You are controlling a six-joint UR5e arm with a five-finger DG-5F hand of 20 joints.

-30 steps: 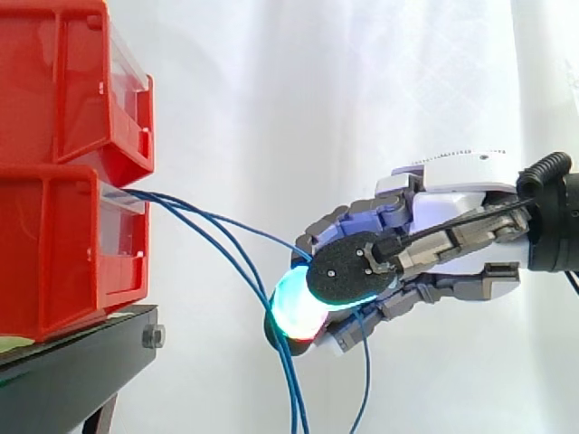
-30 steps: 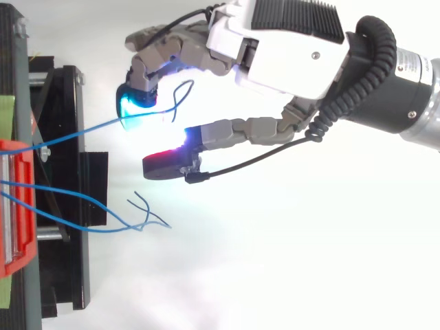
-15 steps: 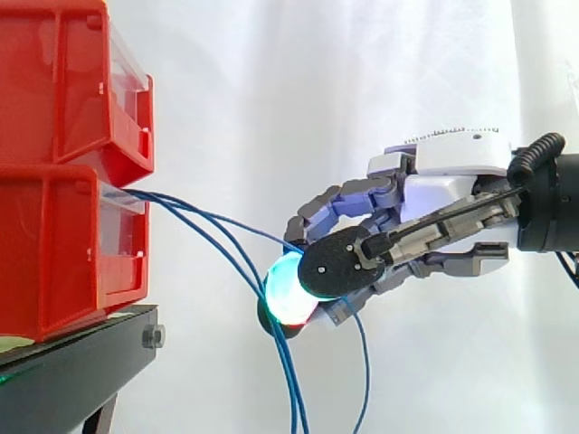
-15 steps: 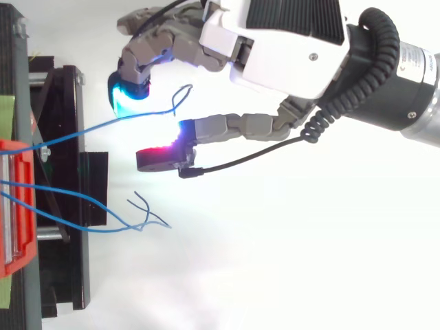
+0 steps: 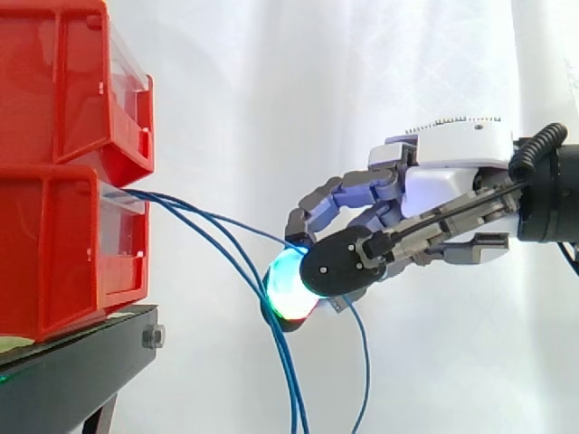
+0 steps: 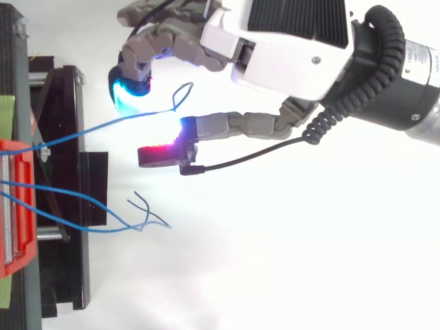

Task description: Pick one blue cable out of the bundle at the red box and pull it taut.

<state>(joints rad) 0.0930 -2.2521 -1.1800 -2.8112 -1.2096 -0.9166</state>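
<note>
Trailing right from the lower red bin (image 5: 63,253), thin blue cables (image 5: 291,398) sag limply. The far cable (image 6: 82,132) lies just beside the hand's (image 6: 275,41) curled fingers (image 6: 127,93), which are held apart from the thumb with nothing clamped. It is judged light, floppy and slippery, and best pinched near its curled end.

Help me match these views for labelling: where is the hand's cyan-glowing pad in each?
Side view: cyan pad at centre, slightly low.
Top view: cyan pad at upper left, just above a blue cable.
Shared landmark: red box at the left edge in both.
</note>
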